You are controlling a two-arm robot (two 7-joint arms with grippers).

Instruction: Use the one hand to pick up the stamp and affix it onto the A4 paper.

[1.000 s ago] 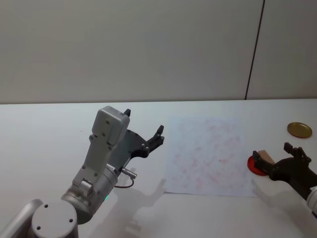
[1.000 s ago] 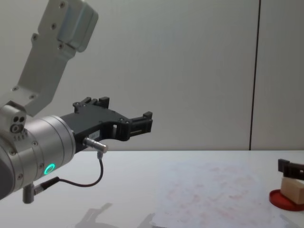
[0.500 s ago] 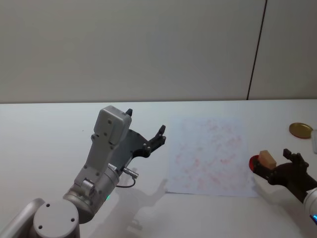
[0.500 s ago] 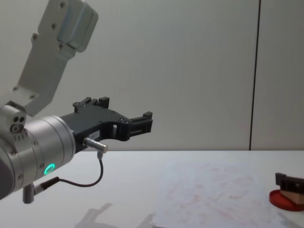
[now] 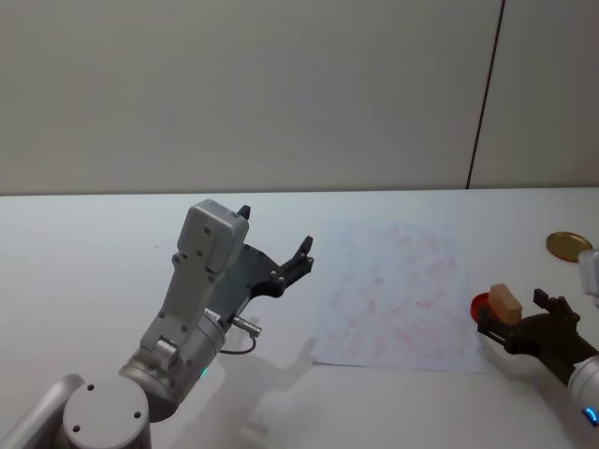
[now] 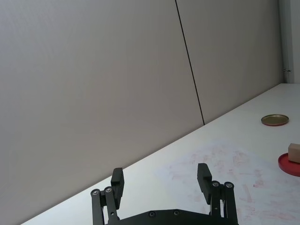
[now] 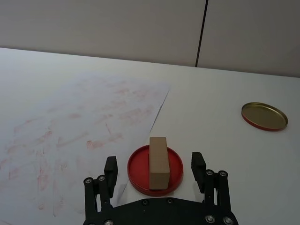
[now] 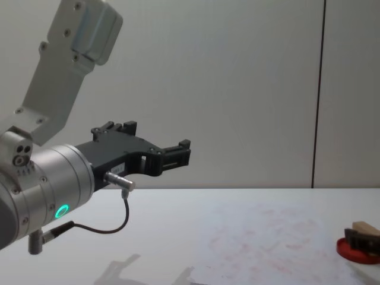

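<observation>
Flanking stamp (image 7: 158,161), right hand (image 7: 154,160) wide open

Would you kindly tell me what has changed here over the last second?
The right gripper, open, drew back toward the robot and sank lower; its fingers stand apart from the stamp, which stands on the red ink pad. The stamp, the A4 paper and the raised left gripper stayed put.

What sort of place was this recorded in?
Probably a robot test bench in a lab: a white table before a plain panelled wall, the stamp on a red ink pad beside the smudged A4 paper; right gripper open near it, left gripper idle aloft.
</observation>
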